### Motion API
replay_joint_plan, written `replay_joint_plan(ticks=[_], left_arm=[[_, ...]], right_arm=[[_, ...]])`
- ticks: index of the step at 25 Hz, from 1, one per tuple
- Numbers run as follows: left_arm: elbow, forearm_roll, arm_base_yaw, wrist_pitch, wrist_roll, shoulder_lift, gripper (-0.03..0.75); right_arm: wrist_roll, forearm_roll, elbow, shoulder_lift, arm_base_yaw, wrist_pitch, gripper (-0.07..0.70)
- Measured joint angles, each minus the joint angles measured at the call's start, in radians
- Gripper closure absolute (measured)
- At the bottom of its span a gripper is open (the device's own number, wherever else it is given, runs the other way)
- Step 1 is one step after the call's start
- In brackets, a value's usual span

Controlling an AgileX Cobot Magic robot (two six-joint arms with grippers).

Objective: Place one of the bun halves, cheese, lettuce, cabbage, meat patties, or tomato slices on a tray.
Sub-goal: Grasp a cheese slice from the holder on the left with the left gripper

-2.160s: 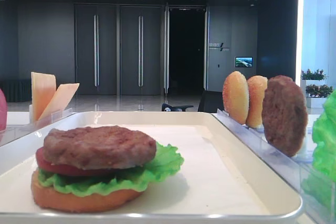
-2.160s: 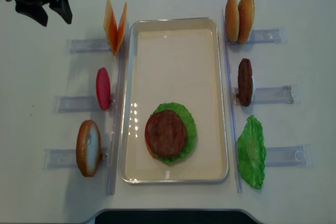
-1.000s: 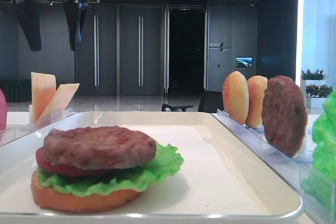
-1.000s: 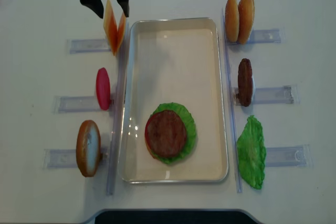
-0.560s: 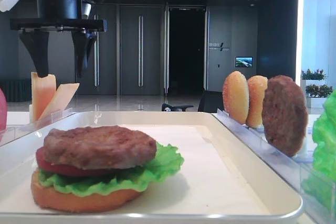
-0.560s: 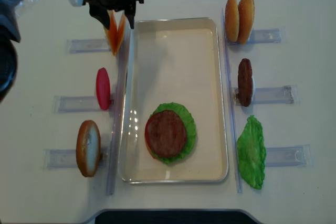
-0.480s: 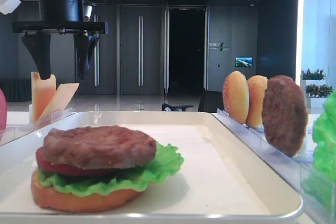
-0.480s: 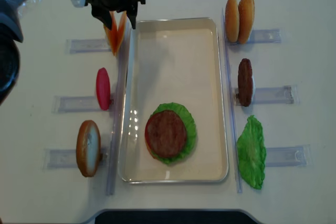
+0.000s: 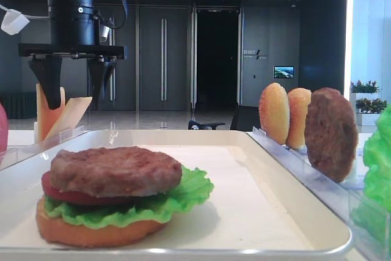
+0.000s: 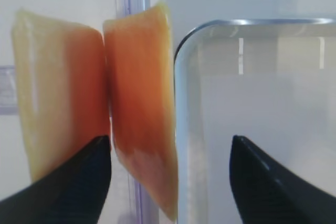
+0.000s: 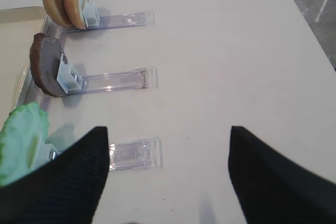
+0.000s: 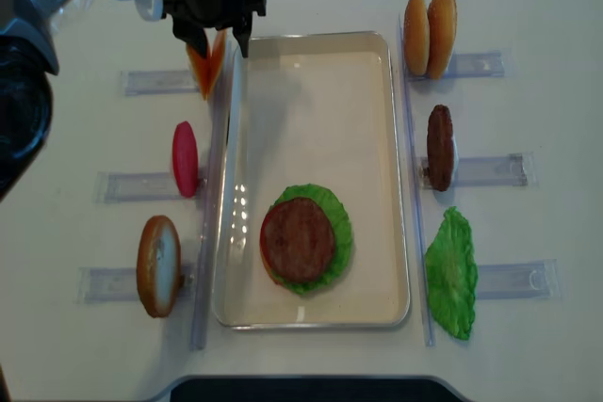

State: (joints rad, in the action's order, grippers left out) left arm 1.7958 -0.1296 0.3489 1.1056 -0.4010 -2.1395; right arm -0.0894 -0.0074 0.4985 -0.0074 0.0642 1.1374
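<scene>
Two pale orange cheese slices stand in a V in a clear holder left of the tray's far corner. The right cheese slice [image 10: 142, 103] stands between my left gripper's open fingers, untouched; the left slice [image 10: 58, 103] lies outside them. From above, my left gripper [image 12: 212, 44] hangs over the cheese [image 12: 207, 71]. The cream tray [image 12: 316, 110] holds a stack of bun half, tomato, lettuce and a meat patty [image 12: 299, 237]. My right gripper [image 11: 168, 145] is open over bare table, holding nothing.
Clear holder rails flank the tray. On the left stand a tomato slice [image 12: 185, 159] and a bun half [image 12: 158, 265]. On the right are two bun halves [image 12: 430, 33], a meat patty [image 12: 439, 146] and lettuce [image 12: 451, 273]. The tray rim [image 10: 181, 77] runs close beside the cheese.
My left gripper came in from the far left and sank over the cheese; its open fingers now reach down on either side of the right slice. Nothing else moved.
</scene>
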Motion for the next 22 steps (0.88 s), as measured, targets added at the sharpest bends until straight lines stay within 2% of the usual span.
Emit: replay_joint_plan(ticks=[4,6,8,13,14,18,22], left_arm=[[0.000,-0.030,0.000,0.000,0.000,-0.010,0.188],[0.000,-0.040,0.000,0.000,0.000,-0.010,0.229],[0.000,-0.047,0.000,0.000,0.000,-0.010,0.310],[0.000,-0.047,0.000,0.000,0.000,-0.010,0.617],[0.000,-0.049,0.000,0.001,0.000,-0.010,0.648],[0.003,-0.058,0.000,0.007,0.010,-0.010,0.682],[0.048,-0.059,0.000,0.080,0.039,-0.011,0.683]], right_arm=[[0.000,0.000,0.000,0.000,0.000,0.000,0.144],[0.000,0.000,0.000,0.000,0.000,0.000,0.144],[0.000,0.000,0.000,0.000,0.000,0.000,0.144],[0.000,0.000,0.000,0.000,0.000,0.000,0.144],[0.000,0.000,0.000,0.000,0.000,0.000,0.144],[0.000,0.000,0.000,0.000,0.000,0.000,0.144],[0.000,0.000,0.000,0.000,0.000,0.000,0.144]])
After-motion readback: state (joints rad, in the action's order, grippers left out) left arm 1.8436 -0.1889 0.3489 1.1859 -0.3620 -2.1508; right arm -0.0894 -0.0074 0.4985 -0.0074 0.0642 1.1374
